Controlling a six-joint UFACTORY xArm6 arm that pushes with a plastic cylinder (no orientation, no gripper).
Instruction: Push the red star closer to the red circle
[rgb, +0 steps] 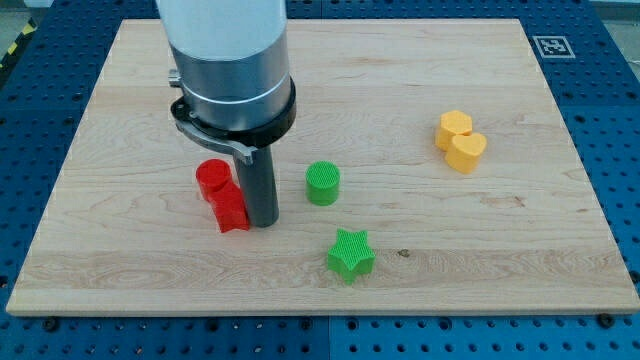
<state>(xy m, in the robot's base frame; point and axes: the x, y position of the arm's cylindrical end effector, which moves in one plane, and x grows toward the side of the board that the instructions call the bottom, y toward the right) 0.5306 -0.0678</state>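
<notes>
The red circle (212, 178) sits left of the board's middle. The red star (230, 208) lies just below and to the right of it, touching it. My tip (262, 222) is at the right side of the red star, touching or almost touching it. The dark rod rises from there to the arm's grey and white body at the view's top.
A green circle (322, 183) lies right of my tip. A green star (350, 254) lies lower right of it. A yellow hexagon (452, 128) and a yellow heart (465, 152) touch each other at the right. The wooden board (120, 280) rests on a blue perforated table.
</notes>
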